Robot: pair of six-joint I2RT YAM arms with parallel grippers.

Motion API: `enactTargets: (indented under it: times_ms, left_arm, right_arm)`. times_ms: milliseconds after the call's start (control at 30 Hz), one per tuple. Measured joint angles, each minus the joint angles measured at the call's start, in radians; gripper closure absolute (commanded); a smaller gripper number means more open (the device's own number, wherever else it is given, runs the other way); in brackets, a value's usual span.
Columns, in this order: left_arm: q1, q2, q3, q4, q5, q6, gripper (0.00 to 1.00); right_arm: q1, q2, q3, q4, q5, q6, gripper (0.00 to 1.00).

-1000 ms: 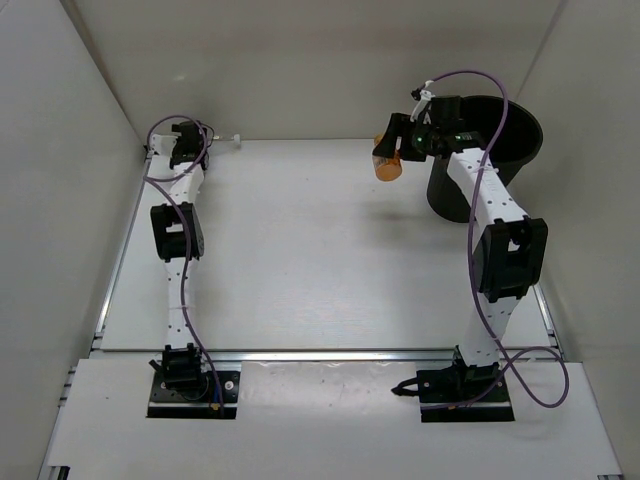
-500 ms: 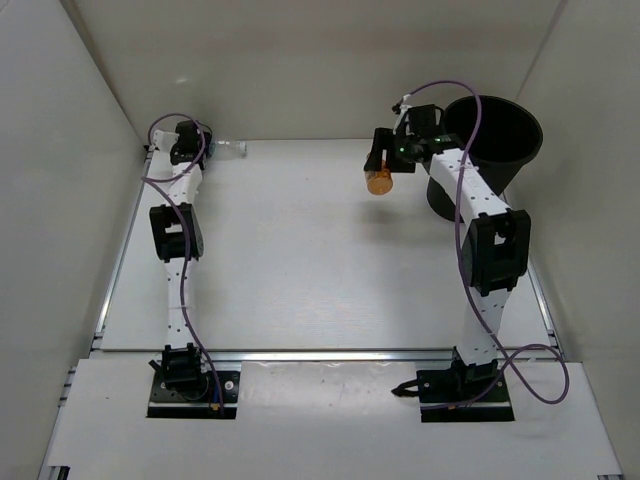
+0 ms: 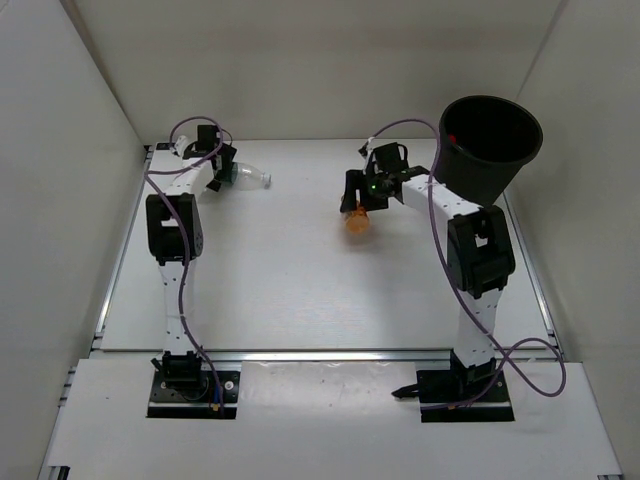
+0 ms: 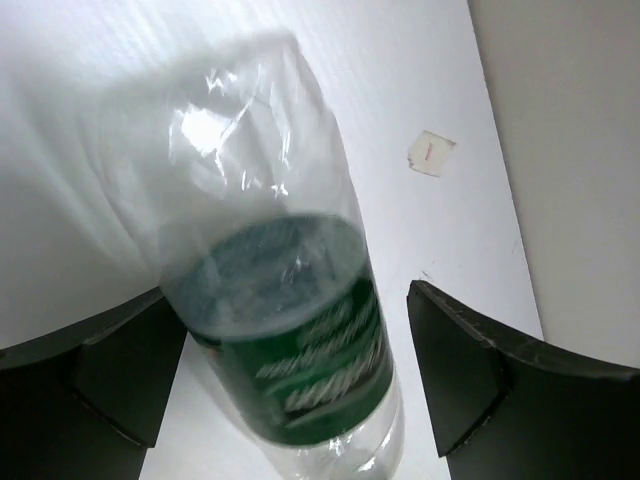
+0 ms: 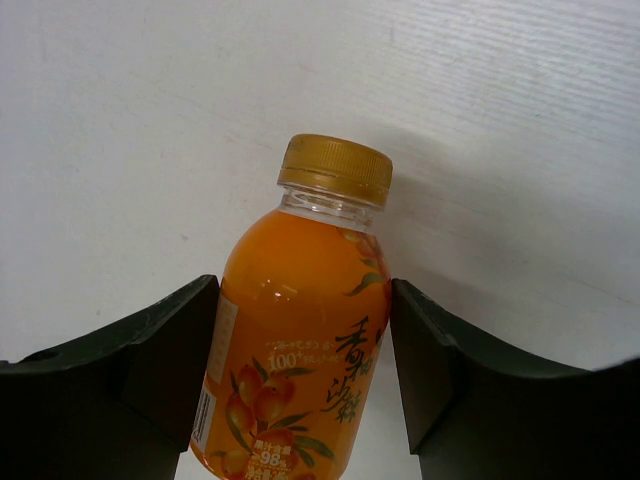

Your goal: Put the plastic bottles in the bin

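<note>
Top external: our right gripper (image 3: pixel 358 200) clamps orange bottle (image 3: pixel 356 222) for bin (image 3: pixel 490 150) at 2 o'clock; left gripper (image 3: pixel 222 172) apart, straddling green bottle (image 3: pixel 250 179).

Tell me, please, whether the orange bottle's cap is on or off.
On: in the right wrist view a gold cap sits on the orange bottle.

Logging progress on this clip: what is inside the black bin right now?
The bin looks dark inside; only a small red spot shows by its left inner wall. The bottom is lost in shadow, so what lies there cannot be told.
</note>
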Motion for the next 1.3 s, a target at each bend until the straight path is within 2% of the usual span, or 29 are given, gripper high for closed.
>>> enactTargets:
  times_ms: [67,100,233,400,500,667,767,833,1000,1033,1067,1133,1233,1300]
  left_arm:
    - [0.015,-0.054,-0.087,0.029,0.014,-0.003,0.01]
    - [0.025,-0.076,-0.118,0.041,0.014,0.002,0.01]
    - [0.053,-0.192,-0.235,0.070,-0.011,0.050,0.02]
    - [0.054,-0.454,-0.472,0.147,0.001,0.087,0.01]
    - [0.054,-0.628,-0.609,0.172,0.017,0.119,0.01]
    - [0.051,-0.827,-0.748,0.188,0.042,0.185,0.01]
    - [0.029,-0.954,-0.902,0.203,0.089,0.242,0.02]
    - [-0.027,-1.059,-1.024,0.214,0.090,0.303,0.01]
    - [-0.384,-1.453,-1.299,0.220,-0.156,0.471,0.01]
    - [-0.414,-1.550,-1.350,0.238,-0.177,0.489,0.01]
    - [-0.408,-1.641,-1.397,0.242,-0.202,0.501,0.01]
    - [-0.324,-1.843,-1.501,0.254,-0.251,0.511,0.01]
    - [-0.211,-2.109,-1.616,0.238,-0.361,0.515,0.02]
    - [-0.203,-2.250,-1.693,0.256,-0.433,0.536,0.01]
  right_arm:
    - [0.021,0.000,-0.014,0.006,0.010,0.000,0.08]
    - [0.029,0.000,-0.021,0.008,0.015,-0.001,0.01]
    - [0.056,-0.048,-0.134,0.053,0.045,-0.002,0.01]
    - [0.053,-0.243,-0.328,0.062,0.062,0.009,0.01]
    - [0.030,-0.426,-0.408,0.072,0.076,0.023,0.01]
    - [-0.013,-0.740,-0.468,0.041,0.143,0.027,0.01]
    - [-0.076,-0.927,-0.495,-0.019,0.178,0.032,0.01]
    - [-0.154,-1.070,-0.533,-0.055,0.200,0.021,0.01]
    - [-0.300,-1.472,-0.653,-0.172,0.418,-0.096,0.01]
    - [-0.315,-1.523,-0.661,-0.180,0.464,-0.123,0.01]
    - [-0.328,-1.569,-0.671,-0.180,0.514,-0.154,0.01]
    - [-0.337,-1.630,-0.722,-0.159,0.608,-0.209,0.01]
    - [-0.339,-1.733,-0.892,-0.112,0.726,-0.272,0.01]
    - [-0.335,-1.830,-1.025,-0.075,0.790,-0.295,0.01]
